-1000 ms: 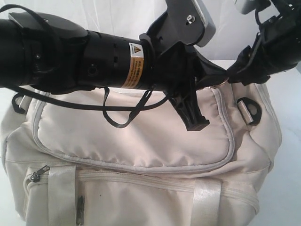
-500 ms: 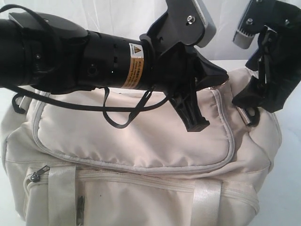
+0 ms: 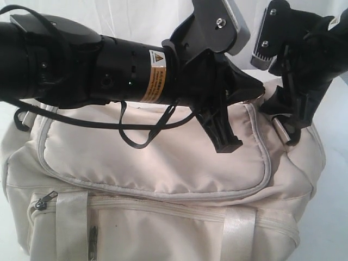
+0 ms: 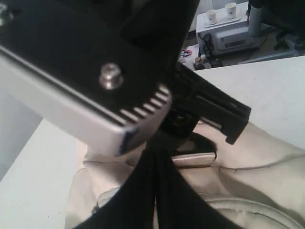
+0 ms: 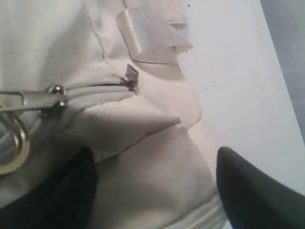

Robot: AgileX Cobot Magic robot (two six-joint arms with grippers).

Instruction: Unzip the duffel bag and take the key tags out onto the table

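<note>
Cream-white soft fabric duffel bag (image 3: 163, 168) is seen zipped on white table (image 5: 238, 71). Silver metal zipper pull (image 5: 28, 99) is placed at 8 o'clock from right gripper (image 5: 152, 191) in the exterior view, fingers spread wide. Left gripper (image 3: 242, 117) fingers' spacing cannot be told. Key tags are not seen.

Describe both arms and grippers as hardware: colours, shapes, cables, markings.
The left arm is a thick black cylinder with an orange warning label and thin black cables looping beneath; a grey plate with a screw sits at its wrist. The right arm is black too, with a ribbed grey plate; the right gripper has dark fingers.
</note>
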